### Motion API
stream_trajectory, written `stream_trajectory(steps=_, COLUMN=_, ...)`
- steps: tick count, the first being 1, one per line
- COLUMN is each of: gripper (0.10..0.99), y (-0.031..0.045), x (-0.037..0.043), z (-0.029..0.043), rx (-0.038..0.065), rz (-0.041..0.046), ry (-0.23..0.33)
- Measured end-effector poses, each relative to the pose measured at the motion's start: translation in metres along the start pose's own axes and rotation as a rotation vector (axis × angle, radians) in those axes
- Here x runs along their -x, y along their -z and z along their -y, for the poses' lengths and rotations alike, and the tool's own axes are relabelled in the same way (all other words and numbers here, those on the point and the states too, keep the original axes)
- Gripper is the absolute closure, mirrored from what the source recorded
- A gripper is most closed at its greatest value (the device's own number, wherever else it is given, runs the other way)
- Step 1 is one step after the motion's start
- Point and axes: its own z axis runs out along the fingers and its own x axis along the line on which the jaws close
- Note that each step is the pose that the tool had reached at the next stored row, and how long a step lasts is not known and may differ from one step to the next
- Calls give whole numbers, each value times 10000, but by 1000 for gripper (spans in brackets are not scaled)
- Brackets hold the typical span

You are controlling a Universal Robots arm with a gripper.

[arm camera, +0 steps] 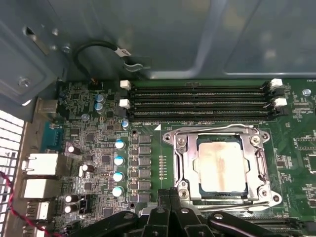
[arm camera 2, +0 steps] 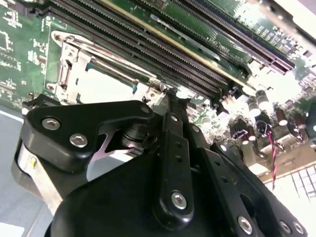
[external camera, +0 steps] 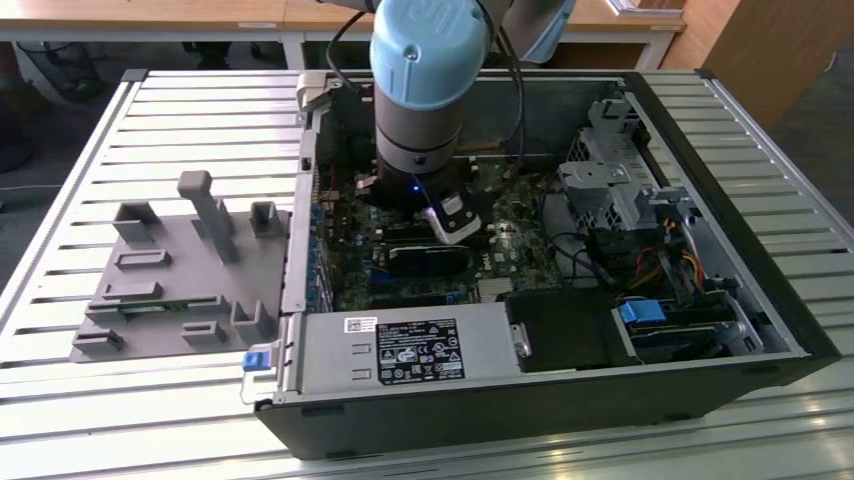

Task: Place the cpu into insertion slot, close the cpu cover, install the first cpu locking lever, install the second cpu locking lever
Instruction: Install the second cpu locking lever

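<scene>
Arm: in the exterior view the arm reaches down into the open computer case, its wrist low over the green motherboard.
Gripper: in the first wrist view the gripper shows two black fingers pressed together, nothing between them, tips just beside the socket's rim. In the second wrist view the gripper shows as black linkages with the tips at the socket's edge.
cpu: seated in the insertion slot; its silver-grey face shows through the window in the first wrist view, and as a pale square in the second wrist view.
cpu cover: lies down flat over the chip, its metal frame around it.
Locking levers: lie down along the socket's frame.
Memory slots: long black slots run beside the socket.
Outside the case: a grey fixture tray sits at the exterior view's left on the slatted table.
</scene>
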Motion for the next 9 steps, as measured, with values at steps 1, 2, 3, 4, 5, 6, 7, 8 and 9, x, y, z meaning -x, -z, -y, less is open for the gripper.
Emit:
stream_trajectory(steps=1, gripper=980, y=13, x=0, z=-4, rx=-1, rz=0, ry=-1)
stream_trajectory(steps=2, gripper=980, y=25, x=-1, z=-8, rx=-2, rz=-1, ry=-1)
stream_trajectory(steps=3, gripper=980, y=33, x=-1, z=-11, rx=-1, rz=0, ry=-1)
stream_trajectory(steps=4, gripper=980, y=43, x=-1, z=-15, rx=-1, rz=-1, ry=-1)
stream_trajectory(steps=5, gripper=980, y=53, x=-1, z=-18, rx=-1, rz=0, ry=-1)
stream_trajectory(steps=6, gripper=980, y=61, x=-1, z=-21, rx=-1, rz=0, ry=-1)
stream_trajectory(steps=7, gripper=980, y=70, x=-1, z=-23, rx=-1, rz=0, ry=0)
stream_trajectory(steps=8, gripper=980, y=80, x=-1, z=-27, rx=-1, rz=-1, ry=-1)
stream_trajectory(steps=9, gripper=980, y=91, x=-1, z=-31, rx=-1, rz=0, ry=0)
